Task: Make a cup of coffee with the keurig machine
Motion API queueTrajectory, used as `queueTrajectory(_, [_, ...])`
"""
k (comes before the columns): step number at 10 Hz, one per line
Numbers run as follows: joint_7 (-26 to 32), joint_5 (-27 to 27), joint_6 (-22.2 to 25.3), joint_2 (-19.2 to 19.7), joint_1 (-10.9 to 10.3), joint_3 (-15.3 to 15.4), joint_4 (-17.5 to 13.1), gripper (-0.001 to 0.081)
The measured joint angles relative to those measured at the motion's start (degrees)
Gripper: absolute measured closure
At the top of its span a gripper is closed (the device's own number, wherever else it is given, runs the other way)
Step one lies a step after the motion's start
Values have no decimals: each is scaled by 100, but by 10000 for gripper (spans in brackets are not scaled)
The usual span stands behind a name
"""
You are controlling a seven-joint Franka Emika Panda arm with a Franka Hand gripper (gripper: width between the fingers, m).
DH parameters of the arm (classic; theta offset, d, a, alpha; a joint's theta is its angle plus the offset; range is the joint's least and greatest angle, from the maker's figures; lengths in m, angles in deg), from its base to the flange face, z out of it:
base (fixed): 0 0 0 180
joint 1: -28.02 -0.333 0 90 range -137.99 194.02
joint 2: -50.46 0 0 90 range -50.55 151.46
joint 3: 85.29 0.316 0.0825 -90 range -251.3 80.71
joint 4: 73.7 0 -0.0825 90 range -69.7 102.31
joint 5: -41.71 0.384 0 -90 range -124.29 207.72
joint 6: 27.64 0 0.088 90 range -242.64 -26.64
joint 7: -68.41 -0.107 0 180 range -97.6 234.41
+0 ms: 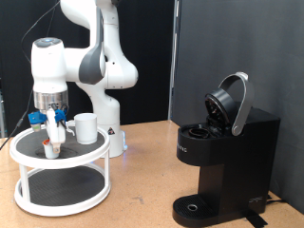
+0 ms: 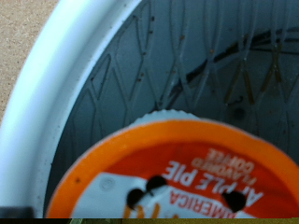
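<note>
exterior view faces sideways, far; wrist view close above shared rack [image 1: 28, 152].

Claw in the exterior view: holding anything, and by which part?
Cannot be told. The claw hangs low over the white two-tier round rack, fingertips at its top mesh. The wrist view shows an orange-topped coffee pod right below, but no fingers closed on it.

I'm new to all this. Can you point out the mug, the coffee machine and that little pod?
cup [image 1: 85, 127], exterior view, middle of its white side.
keurig machine [image 1: 214, 161], exterior view, black front face.
pod [image 2: 177, 163], wrist view, orange lid rim.
</note>
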Motion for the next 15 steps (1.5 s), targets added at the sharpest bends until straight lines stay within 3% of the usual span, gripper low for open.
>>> queueTrajectory(1, [-1,0,-3,0,1,0,5,250])
queueTrajectory(2, [-6,-6,-10,-5,4,0,6,250])
queueTrajectory(3, [-8,-15,-12,-21,16,0,8,421])
queueTrajectory(5, [-11,-11,43,-60,23,0,-2,421])
queueTrajectory(9, [-11,42,1054,-523,23,18,-425,421])
queueTrajectory(12, [-11,75,1405,-765,21,21,-582,421])
queueTrajectory(13, [-15,244,1531,-763,13,15,-583,421])
queueTrajectory(15, [-21,1189,1924,-763,-139,13,-721,421])
